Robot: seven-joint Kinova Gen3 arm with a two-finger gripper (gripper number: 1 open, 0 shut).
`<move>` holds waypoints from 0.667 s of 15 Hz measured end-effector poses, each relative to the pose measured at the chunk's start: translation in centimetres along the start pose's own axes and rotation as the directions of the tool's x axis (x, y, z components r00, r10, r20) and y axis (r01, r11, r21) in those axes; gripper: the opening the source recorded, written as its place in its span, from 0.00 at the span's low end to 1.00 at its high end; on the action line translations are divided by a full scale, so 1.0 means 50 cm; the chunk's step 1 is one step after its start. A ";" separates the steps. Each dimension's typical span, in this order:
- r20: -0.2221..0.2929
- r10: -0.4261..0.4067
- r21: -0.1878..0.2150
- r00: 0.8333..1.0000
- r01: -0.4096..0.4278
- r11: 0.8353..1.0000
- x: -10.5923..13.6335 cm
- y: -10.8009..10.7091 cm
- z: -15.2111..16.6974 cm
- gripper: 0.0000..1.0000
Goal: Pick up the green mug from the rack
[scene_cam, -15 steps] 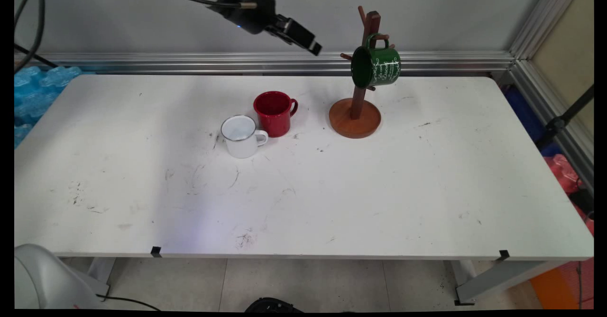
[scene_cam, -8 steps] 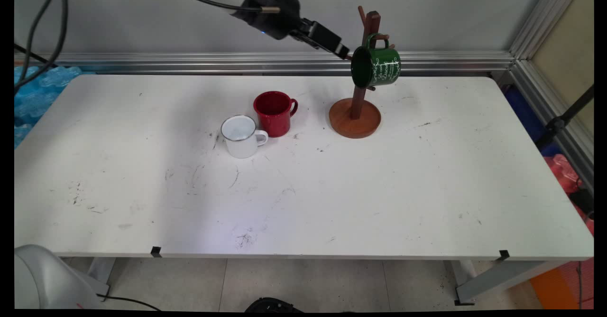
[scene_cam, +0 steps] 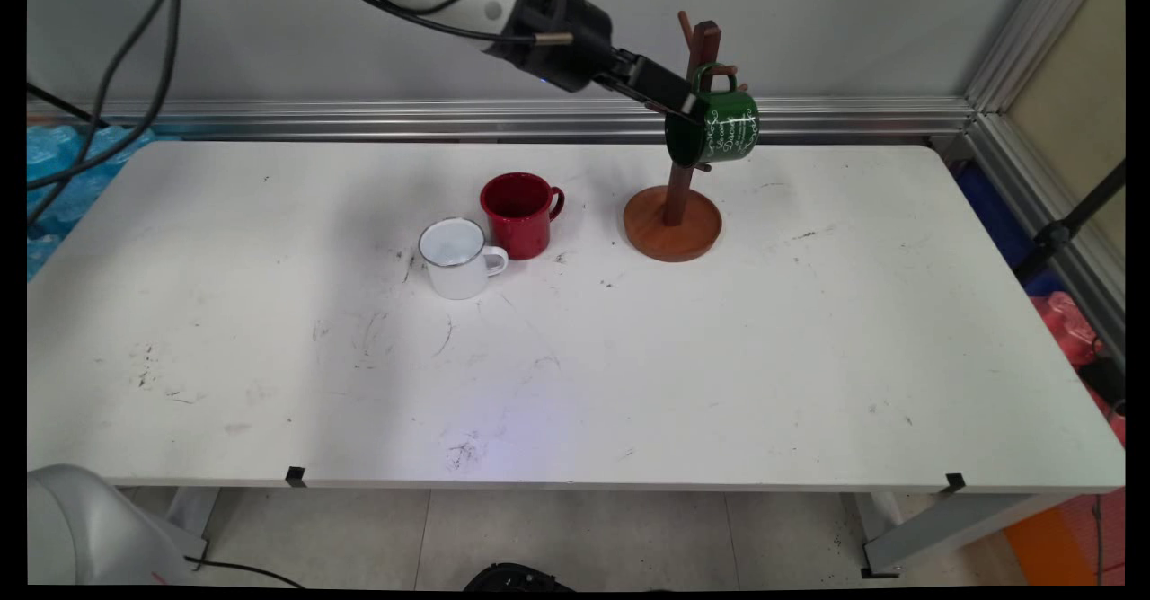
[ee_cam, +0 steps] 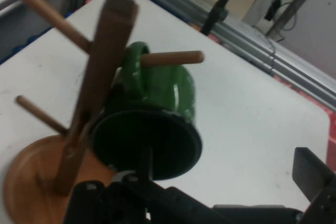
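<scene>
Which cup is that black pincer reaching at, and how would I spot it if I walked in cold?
Find the white table, then the wooden peg stand toward its far side. The green mug hangs by its handle from one of that stand's pegs, mouth turned sideways, with the pincer at its rim. The red mug and white mug stand upright on the table; only the green one hangs and bears white lettering.

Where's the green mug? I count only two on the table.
In the main view the green mug hangs by its handle on the wooden rack, right of the red mug, with the pincer at its rim.
</scene>
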 end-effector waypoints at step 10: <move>-0.027 -0.055 -0.047 0.998 0.054 0.997 -0.022 -0.004 0.093 1.00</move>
